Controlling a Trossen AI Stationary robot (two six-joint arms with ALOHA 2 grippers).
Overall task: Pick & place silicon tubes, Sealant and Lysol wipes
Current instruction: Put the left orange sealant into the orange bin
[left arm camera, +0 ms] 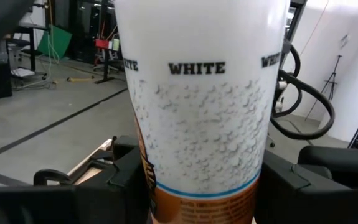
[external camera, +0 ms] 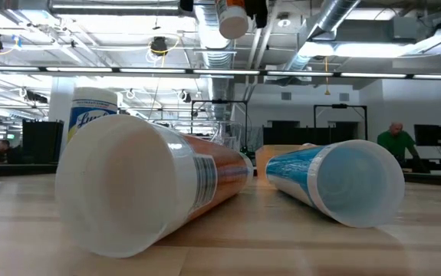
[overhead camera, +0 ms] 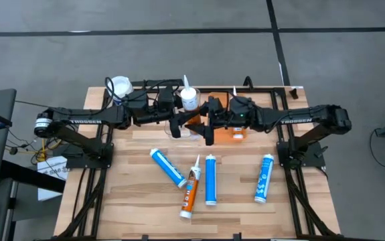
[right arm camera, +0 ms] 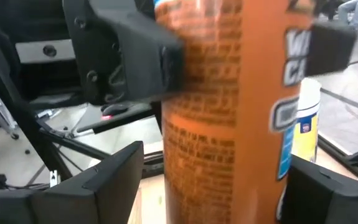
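Lysol wipes (external camera: 90, 115) mostly hidden behind orange tube (external camera: 151, 184)

On the desk (overhead camera: 145, 194) lie three blue tubes (overhead camera: 210, 179) and one orange tube (overhead camera: 190, 194). A second orange tube (overhead camera: 189, 100) is up between the arms. One Lysol wipes canister (overhead camera: 119, 86) stands far left.

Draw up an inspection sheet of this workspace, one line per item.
Surface: wooden table, bare between items.
Job's things: three blue tubes and one orange tube lying flat; Lysol wipes upright at the back; white-and-orange held tube raised.
Clutter: orange boxy item under the arms, partly hidden.
Grippers: left gripper clamped on the held tube; right gripper at the same tube, grip unclear.
Cables: black cable looping beside the arm.
Surroundings: person in green far behind.
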